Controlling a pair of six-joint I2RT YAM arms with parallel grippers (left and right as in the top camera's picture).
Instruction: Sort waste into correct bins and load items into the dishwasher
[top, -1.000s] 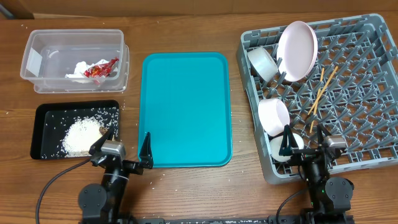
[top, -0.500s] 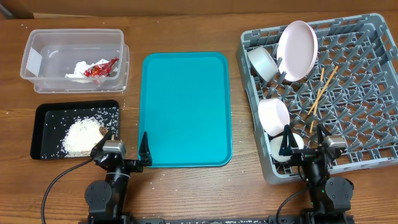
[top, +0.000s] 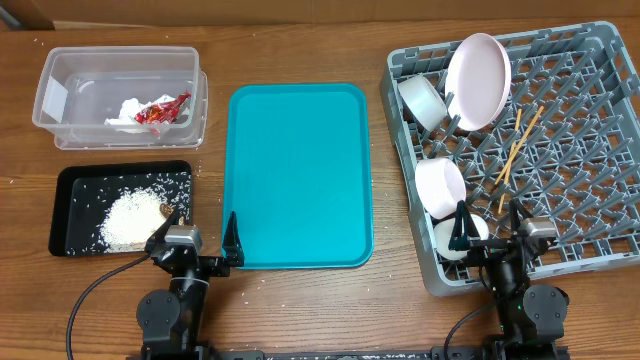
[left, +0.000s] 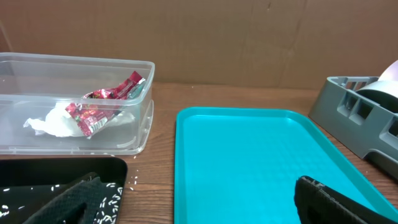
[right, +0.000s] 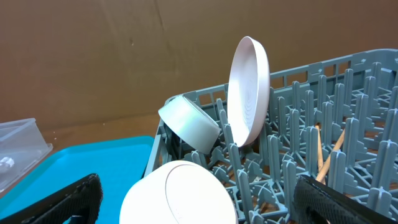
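Observation:
The clear tub (top: 60, 95) holds the white napkin (top: 127, 110) and the red wrapper (top: 162, 110); both also show in the left wrist view, napkin (left: 53, 121) and wrapper (left: 102, 102). The black tray (top: 70, 185) holds the rice (top: 128, 220) with a brown lump (top: 165, 210). The grey rack (top: 600, 150) holds the plate (top: 477, 68), a bowl (top: 421, 100), a cup (top: 441, 186), another bowl (top: 460, 238) and chopsticks (top: 518, 145). My left gripper (top: 198, 252) is open and empty at the front left. My right gripper (top: 490, 235) is open at the rack's front edge, its left jaw above the bowl (right: 180, 196).
A large teal tray (top: 300, 175) lies between the bins and the rack, with nothing on it. Stray rice grains lie on the wood near the black tray. A cardboard wall stands behind the table.
The left gripper came down slightly a second ago; since then nothing has moved. The right arm is still.

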